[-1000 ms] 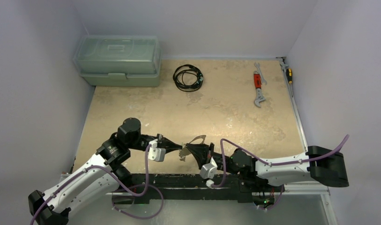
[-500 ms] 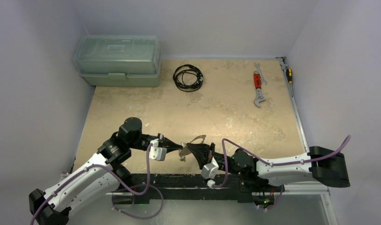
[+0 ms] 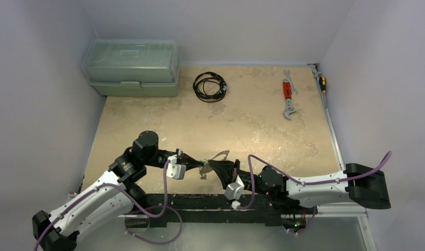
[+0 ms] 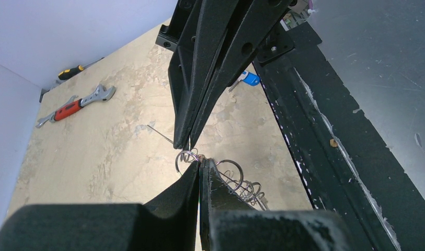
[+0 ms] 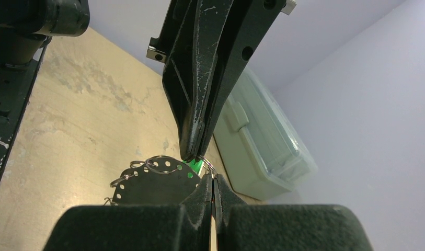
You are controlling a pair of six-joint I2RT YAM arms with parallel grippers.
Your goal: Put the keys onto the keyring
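Observation:
The keyring (image 3: 219, 155) shows as a thin oval metal piece with holes along its rim, carrying several small split rings (image 5: 157, 163). It is held above the table's near edge. My right gripper (image 3: 209, 165) is shut on its rim, as the right wrist view (image 5: 213, 178) shows. My left gripper (image 3: 193, 162) meets it tip to tip and is shut on a key with a green head (image 5: 195, 165). In the left wrist view my left gripper (image 4: 200, 162) touches a small ring (image 4: 186, 156). A blue-headed key (image 4: 248, 78) lies on the table by the black rail.
A green toolbox (image 3: 131, 68) stands at the back left. A black coiled cable (image 3: 209, 86) lies beside it. A red-handled wrench (image 3: 288, 98) and a screwdriver (image 3: 321, 82) lie at the back right. The black base rail (image 3: 199, 201) runs along the near edge.
The right arm has hardly moved. Both grippers stay shut, tip to tip at the keyring.

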